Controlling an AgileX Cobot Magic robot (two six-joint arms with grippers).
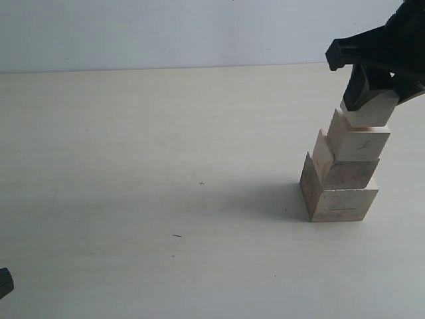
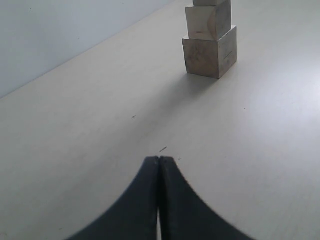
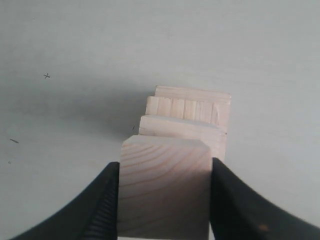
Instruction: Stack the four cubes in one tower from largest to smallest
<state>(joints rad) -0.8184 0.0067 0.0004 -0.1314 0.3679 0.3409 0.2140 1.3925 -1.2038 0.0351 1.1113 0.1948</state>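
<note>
Three pale wooden cubes stand as a stepped column on the table at the right: the largest cube (image 1: 339, 203) at the base, a middle cube (image 1: 350, 171) on it, and a smaller cube (image 1: 359, 141) above. The smallest cube (image 1: 370, 111) is at the column's top, with my right gripper (image 1: 369, 100) shut on its two sides (image 3: 165, 190). Whether it rests on the cube below or hovers just over it I cannot tell. The stacked cubes (image 3: 186, 110) show beneath it in the right wrist view. My left gripper (image 2: 159, 159) is shut and empty, well above the table, far from the tower (image 2: 210, 50).
The pale tabletop (image 1: 166, 166) stretches wide to the left of the tower, with a few small dark marks (image 1: 176, 235). A plain wall (image 1: 166, 33) runs behind the table's far edge. A dark tip of the left arm (image 1: 4, 282) shows at the bottom-left corner.
</note>
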